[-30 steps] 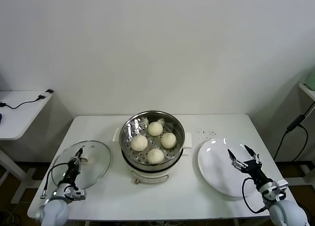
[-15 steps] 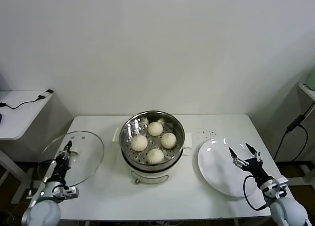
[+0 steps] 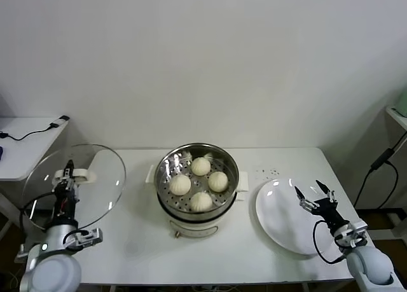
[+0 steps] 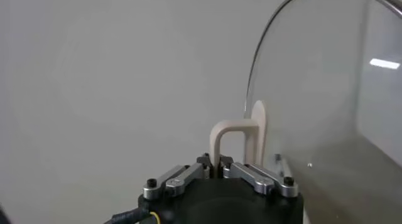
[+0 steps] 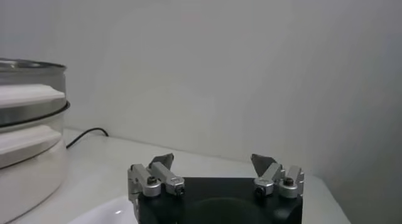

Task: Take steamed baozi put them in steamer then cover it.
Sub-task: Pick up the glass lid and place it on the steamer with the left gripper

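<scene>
Left gripper (image 3: 65, 176): held raised at the left edge of the table (image 3: 280, 158); its fingers (image 4: 242, 171) are closed on the cream handle (image 4: 239, 136) of the lid (image 3: 73, 187).
Lid: lifted clear of the table and held roughly level, well to the left of the steamer (image 3: 198, 178); in the left wrist view the glass (image 4: 326, 112) is seen curving away beside the handle.
Buns (image 3: 200, 183): four are seen lying inside the steamer basket, close together on its perforated floor.
Steamer: placed at the middle of the table, uncovered, the shiny basket set on a cream pot base with side handles; in the right wrist view its rim and side (image 5: 28, 128) are seen farther off.
Right gripper (image 3: 317, 201): held low over the right side of the table, above the edge of the plate (image 3: 280, 215); its fingers (image 5: 158, 169) are spread apart and nothing is held between them.
Plate: laid flat to the right of the steamer, just beside it.
</scene>
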You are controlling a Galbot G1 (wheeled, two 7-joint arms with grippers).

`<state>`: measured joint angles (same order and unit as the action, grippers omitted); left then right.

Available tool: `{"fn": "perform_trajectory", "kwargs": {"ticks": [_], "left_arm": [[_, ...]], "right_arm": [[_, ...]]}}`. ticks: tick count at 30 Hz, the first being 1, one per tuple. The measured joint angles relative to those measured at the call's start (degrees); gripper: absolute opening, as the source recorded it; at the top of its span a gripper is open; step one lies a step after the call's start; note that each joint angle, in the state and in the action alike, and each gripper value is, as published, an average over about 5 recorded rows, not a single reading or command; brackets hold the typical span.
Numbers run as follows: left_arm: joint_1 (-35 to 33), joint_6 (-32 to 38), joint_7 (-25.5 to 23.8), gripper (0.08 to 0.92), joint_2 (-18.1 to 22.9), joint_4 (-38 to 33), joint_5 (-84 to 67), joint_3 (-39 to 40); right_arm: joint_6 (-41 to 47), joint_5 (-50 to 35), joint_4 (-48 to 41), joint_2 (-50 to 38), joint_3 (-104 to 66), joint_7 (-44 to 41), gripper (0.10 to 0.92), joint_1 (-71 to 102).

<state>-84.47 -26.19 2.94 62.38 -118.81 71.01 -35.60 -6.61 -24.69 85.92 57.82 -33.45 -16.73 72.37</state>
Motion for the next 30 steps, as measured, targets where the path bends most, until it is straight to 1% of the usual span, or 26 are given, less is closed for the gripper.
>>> {"fn": "perform_trajectory", "kwargs": {"ticks": [3, 6, 9, 12, 16, 21, 30], "left_arm": [[2.1, -4.4, -1.2, 0.149, -2.1, -1.9, -0.2, 4.4], [5.5, -7.8, -3.2, 0.149, -2.9, -3.1, 0.5, 9.7], [9.5, -10.4, -6.2, 0.149, -2.6, -3.8, 2.4, 15.3], [13.2, -12.3, -9.2, 0.149, -1.2, -3.7, 5.0, 20.7], [17.3, -14.3, -12.2, 0.149, 2.0, -2.5, 9.0, 27.0], [21.4, -15.7, -14.8, 0.149, 7.8, 0.5, 13.9, 33.0], [25.4, -16.0, -17.1, 0.149, 17.3, 7.4, 20.1, 39.9]], "right_arm": [[0.0, 0.7, -0.8, -0.1, 1.1, 0.5, 0.823, -1.2], [0.0, 1.2, -1.8, -0.1, 2.2, 0.8, 0.823, -2.4], [-0.1, 1.7, -2.7, -0.1, 3.0, 0.9, 0.823, -3.5], [-0.3, 2.1, -3.6, 0.1, 3.5, 0.9, 0.823, -4.3], [-0.4, 2.3, -4.4, 0.3, 3.8, 0.9, 0.823, -5.0], [-0.7, 2.7, -4.9, 0.4, 3.8, 0.8, 0.823, -5.1], [-1.4, 3.4, -6.0, 0.6, 2.8, 0.2, 0.823, -4.7]]}}
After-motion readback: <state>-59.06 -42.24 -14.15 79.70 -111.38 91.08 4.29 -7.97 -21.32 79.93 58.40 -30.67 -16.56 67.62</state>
